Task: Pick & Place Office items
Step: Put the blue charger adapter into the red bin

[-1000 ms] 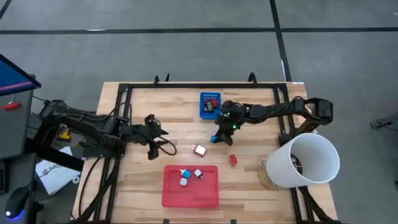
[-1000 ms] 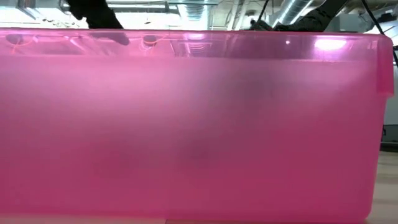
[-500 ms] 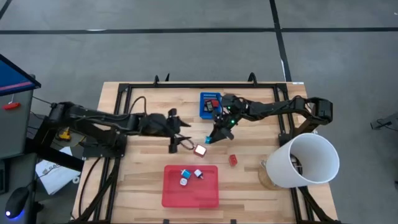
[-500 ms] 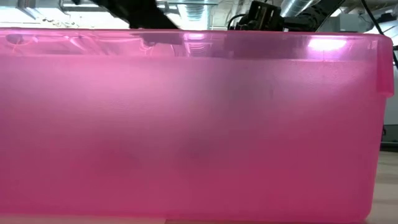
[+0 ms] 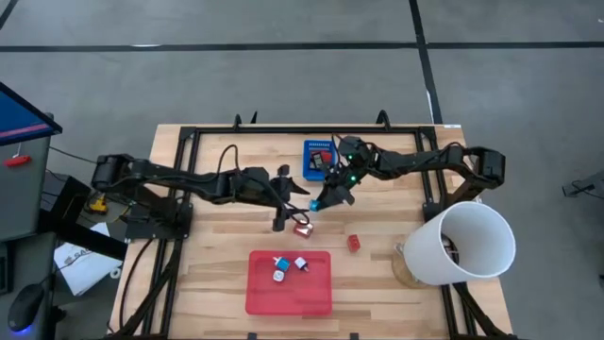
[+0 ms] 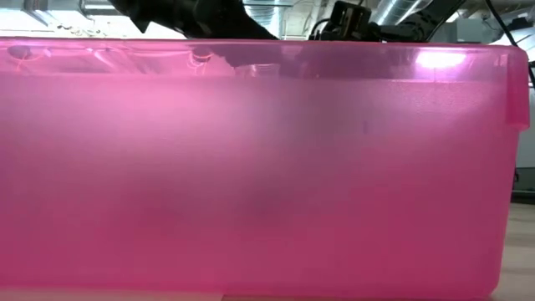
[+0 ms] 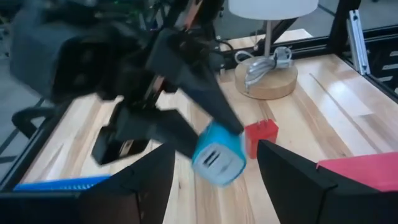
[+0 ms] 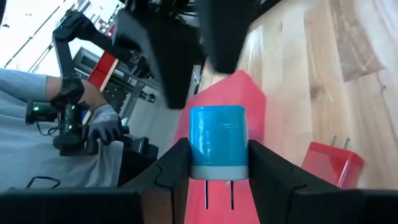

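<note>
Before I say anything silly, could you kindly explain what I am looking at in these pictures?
Two dark robot arms work at a pale wooden table. One camera looks straight down; one sits at table height, blocked by a translucent pink wall; one rides each wrist. The right hand grips a small blue plug-like block. The left hand stands open just by it. A small red block lies loose, and a flat red tray holds little pieces. A blue perforated bin and a white lamp shade stand nearby.

A wooden table (image 5: 226, 151) stands on grey floor (image 5: 283, 66) crossed by dark lines; ceiling ducts (image 6: 401, 10) overhead.
</note>
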Available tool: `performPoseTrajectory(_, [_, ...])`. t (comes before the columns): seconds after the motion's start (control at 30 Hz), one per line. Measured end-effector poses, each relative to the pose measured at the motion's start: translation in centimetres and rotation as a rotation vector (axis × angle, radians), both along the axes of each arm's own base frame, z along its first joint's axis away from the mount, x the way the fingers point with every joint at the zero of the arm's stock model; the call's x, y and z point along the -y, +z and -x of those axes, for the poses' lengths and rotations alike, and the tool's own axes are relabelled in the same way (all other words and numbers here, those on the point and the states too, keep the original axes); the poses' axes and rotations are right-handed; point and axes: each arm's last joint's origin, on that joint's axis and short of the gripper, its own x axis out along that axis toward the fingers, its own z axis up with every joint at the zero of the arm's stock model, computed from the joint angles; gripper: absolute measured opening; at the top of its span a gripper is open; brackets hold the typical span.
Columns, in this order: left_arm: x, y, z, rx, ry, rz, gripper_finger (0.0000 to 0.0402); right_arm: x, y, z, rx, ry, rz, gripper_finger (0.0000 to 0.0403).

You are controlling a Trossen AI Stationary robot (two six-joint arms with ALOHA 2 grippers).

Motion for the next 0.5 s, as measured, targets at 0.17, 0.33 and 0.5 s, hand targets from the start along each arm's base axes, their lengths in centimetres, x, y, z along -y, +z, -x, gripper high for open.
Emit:
performPoseTrajectory(0.17, [0.0, 0.1, -1.4, 0.000, -0.025, -0.032, 0.0223, 0.6, 0.1, 0.1, 0.009, -0.017, 0.002, 0.0121])
performPoseTrajectory(0.33, [0.0, -0.5, -1.9, -0.022, -0.028, -0.036, 0.0222, 0.6, 0.1, 0.1, 0.010, -0.003, -0.017, 0.0121])
performPoseTrajectory(0.5, [0.0, -0.8, -2.1, -0.025, -0.028, -0.036, 0.0222, 0.3, 0.5, -0.1, 0.037, 0.019, -0.038, 0.0121])
